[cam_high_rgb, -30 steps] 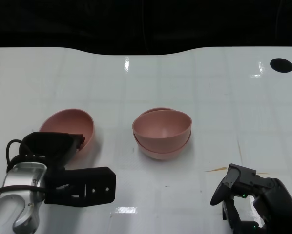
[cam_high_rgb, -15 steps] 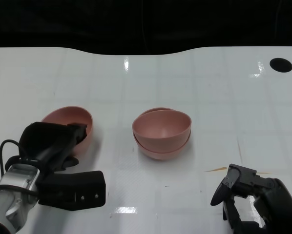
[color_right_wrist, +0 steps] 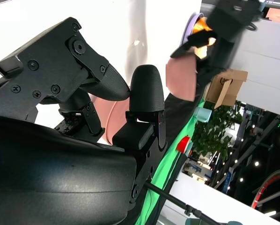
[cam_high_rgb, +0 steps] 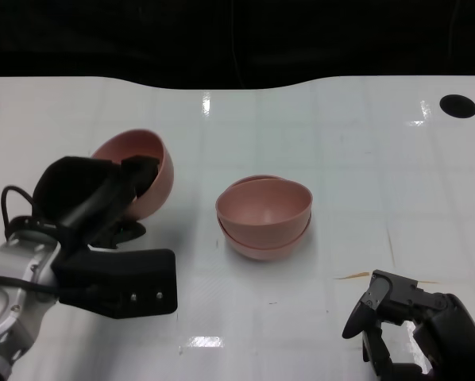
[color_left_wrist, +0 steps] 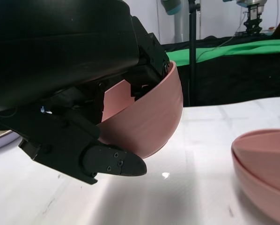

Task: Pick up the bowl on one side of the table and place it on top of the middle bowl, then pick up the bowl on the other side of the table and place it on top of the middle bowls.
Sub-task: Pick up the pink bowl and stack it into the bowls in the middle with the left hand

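Gripping a pink bowl at centre left of the head view, the left hand holds it tilted steeply on its side, fingers hooked over the rim into its hollow. Its silver forearm runs down to the lower left corner. At the frame's centre two more pink bowls sit nested as a middle stack on the white table, well apart from the held bowl. The right hand lies in the lower right corner, fingers curled loosely and holding nothing, apart from the stack. A dark round hole marks the table at upper right.

In the left wrist view the left hand fills the upper left, its fingers clasping the pink bowl from inside and beneath; the bowl hangs above the table without touching it. The middle stack shows at the right edge. A green cloth lies beyond the table.

In the right wrist view the right hand fills the left and centre, its fingers apart with nothing between them. Pink patches beyond them are too unclear to identify.
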